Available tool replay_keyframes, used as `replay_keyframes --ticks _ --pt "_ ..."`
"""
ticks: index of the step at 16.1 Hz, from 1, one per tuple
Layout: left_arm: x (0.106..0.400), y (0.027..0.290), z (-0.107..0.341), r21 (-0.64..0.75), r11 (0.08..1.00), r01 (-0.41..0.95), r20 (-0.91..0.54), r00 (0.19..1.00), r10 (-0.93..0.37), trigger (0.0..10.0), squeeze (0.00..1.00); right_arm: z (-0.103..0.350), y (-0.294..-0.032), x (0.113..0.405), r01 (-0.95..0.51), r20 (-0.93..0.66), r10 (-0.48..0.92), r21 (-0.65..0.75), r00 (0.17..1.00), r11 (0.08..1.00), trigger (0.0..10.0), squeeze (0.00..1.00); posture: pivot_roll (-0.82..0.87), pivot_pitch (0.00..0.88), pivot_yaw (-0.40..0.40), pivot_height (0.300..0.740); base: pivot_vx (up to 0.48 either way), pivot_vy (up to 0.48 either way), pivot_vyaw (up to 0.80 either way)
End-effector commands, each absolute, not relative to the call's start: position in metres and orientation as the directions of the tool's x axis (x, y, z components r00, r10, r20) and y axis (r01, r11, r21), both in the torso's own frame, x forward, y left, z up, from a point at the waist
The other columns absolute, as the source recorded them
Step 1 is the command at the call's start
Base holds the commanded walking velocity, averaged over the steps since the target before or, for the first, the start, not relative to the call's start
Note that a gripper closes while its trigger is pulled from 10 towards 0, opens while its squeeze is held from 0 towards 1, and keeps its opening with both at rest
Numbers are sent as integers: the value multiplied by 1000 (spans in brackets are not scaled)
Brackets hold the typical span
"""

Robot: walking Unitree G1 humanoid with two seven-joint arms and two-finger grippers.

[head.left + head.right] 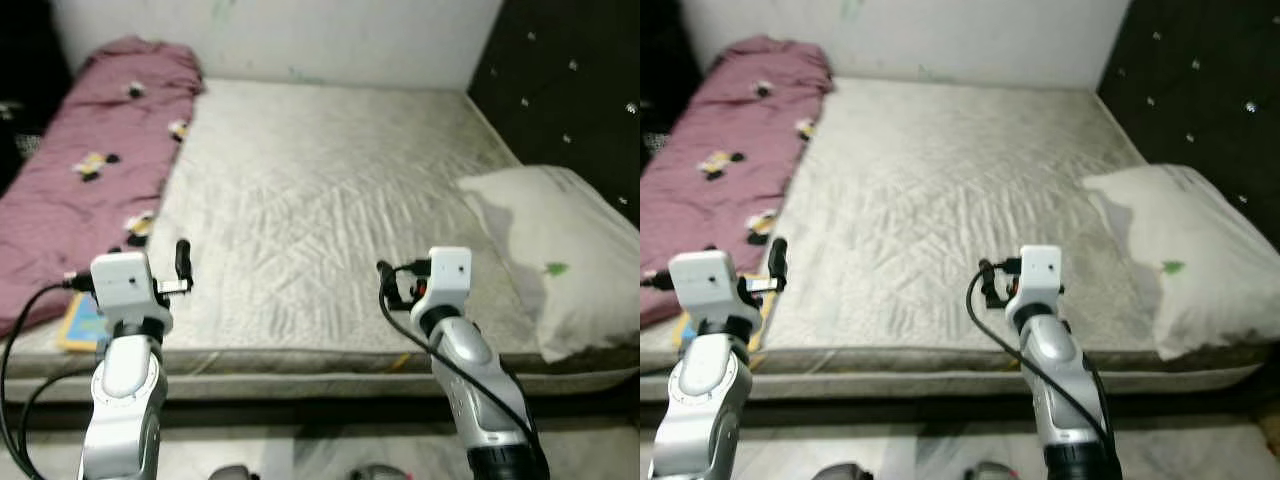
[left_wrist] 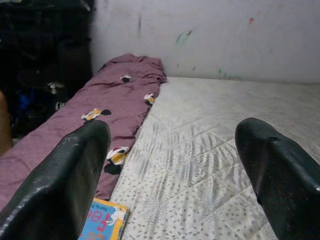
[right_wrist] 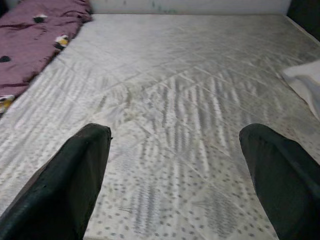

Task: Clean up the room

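A bare mattress (image 1: 330,200) is lying before the robot, pale grey-white with a quilted diamond pattern and fine speckled print, its surface creased and slightly stained. Along its left edge a mauve-pink blanket (image 1: 90,170) is stretching from the near corner up to the white wall (image 1: 300,35), bunched at the far end and dotted with small yellow, black and white cartoon motifs. Just beside the blanket's near end, at the mattress's front left corner, a thin children's book (image 2: 104,222) with a blue and yellow cover is lying flat, partly tucked against the fabric. On the right side a white pillow (image 1: 560,250) with a small green mark is resting against a dark tufted headboard (image 1: 570,90) studded with shiny buttons.

The left gripper (image 1: 180,270) is hovering above the front left part of the mattress, near the blanket and the book, its two black fingers (image 2: 65,185) spread wide with nothing between them. The right gripper (image 1: 392,285) is hovering over the front middle of the mattress, fingers (image 3: 70,185) likewise standing wide apart and holding nothing.
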State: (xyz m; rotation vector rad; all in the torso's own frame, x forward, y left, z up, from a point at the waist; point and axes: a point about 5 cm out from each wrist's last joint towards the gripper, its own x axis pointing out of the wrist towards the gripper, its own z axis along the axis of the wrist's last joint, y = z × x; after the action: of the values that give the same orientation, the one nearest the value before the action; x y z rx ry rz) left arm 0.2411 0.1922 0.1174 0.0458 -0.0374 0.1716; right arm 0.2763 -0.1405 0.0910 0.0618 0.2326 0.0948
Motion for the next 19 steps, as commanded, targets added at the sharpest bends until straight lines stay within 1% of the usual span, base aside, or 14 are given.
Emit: replay_keyframes --ticks 1,5,9,15,16,17,19 --pt "242 184 119 37 991 -131 49 990 130 10000 0 92 -151 275 -59 -233 71 57 970 997 10000 0 -34 0 -32 740 0 0 0" --pt "242 179 123 17 997 -73 67 995 72 10000 0 93 -150 276 -61 -234 73 59 970 996 10000 0 -40 0 -25 740 0 0 0" --pt "242 179 124 6 998 -67 68 995 67 10000 0 93 -149 277 -68 -236 80 57 969 996 10000 0 -41 0 -24 740 353 0 -502" --pt "242 179 124 0 998 -56 64 996 56 10000 0 93 -149 277 -72 -242 83 54 967 996 10000 0 -43 0 -25 740 394 273 0" --pt "242 178 122 -19 998 -62 46 997 63 10000 0 93 -149 277 -73 -244 84 53 966 996 10000 0 -43 0 -25 740 390 281 0" --pt "242 178 123 -7 998 -60 55 997 61 10000 0 93 -149 277 -74 -245 85 53 966 996 10000 0 -43 0 -25 740 379 292 0" --pt "242 176 123 3 995 -97 62 993 97 10000 0 93 -149 277 -77 -247 87 52 965 996 10000 0 -43 0 -28 740 0 0 0"
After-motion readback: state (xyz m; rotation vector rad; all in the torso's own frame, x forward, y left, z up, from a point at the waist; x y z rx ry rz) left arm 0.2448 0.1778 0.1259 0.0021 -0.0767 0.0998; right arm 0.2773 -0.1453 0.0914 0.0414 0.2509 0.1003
